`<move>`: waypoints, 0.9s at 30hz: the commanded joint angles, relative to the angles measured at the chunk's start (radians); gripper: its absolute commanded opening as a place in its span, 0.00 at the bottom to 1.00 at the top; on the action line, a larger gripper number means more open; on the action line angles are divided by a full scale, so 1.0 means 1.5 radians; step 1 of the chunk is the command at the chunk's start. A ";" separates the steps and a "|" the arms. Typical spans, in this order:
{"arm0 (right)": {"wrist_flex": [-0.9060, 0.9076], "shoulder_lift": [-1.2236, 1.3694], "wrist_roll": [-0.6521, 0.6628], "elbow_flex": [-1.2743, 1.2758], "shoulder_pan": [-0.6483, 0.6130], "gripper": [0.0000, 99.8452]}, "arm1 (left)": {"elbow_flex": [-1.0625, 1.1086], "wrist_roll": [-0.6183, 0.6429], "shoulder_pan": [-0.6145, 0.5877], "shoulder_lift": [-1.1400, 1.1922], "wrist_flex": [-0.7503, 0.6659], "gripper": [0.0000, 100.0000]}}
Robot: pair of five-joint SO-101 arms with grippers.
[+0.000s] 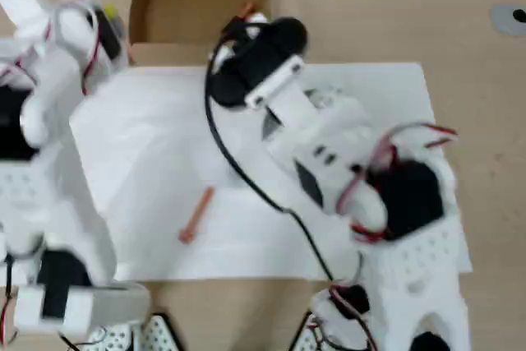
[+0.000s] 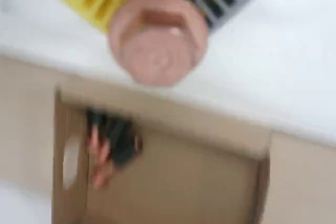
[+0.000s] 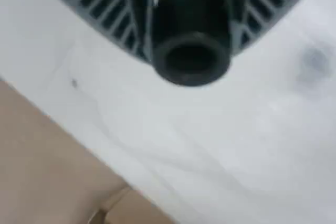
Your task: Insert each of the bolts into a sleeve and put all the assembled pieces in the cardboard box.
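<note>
Left jaws grip a bolt, right jaws a sleeve.
The bolt (image 2: 157,45) lies along the left jaws, head out past their tips; the black sleeve (image 3: 191,59) lies along the right jaws, open bore outermost, rear end cut off. Both arms extend toward the cardboard box (image 2: 210,182), just beyond the left jaws' tips, blurred assembled pieces (image 2: 113,145) inside.
</note>
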 commanded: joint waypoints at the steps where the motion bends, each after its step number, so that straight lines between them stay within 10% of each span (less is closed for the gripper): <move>1: 0.005 -0.053 -0.004 -0.033 -0.011 0.01 | 0.167 0.003 0.016 -0.152 0.003 0.00; 14: 0.100 -0.086 -0.005 0.107 -0.136 0.01 | 0.492 -0.207 0.211 -0.503 0.003 0.00; 27: -0.409 -0.266 -0.005 0.567 -0.195 0.01 | 0.557 -0.233 0.338 -0.691 -0.049 0.00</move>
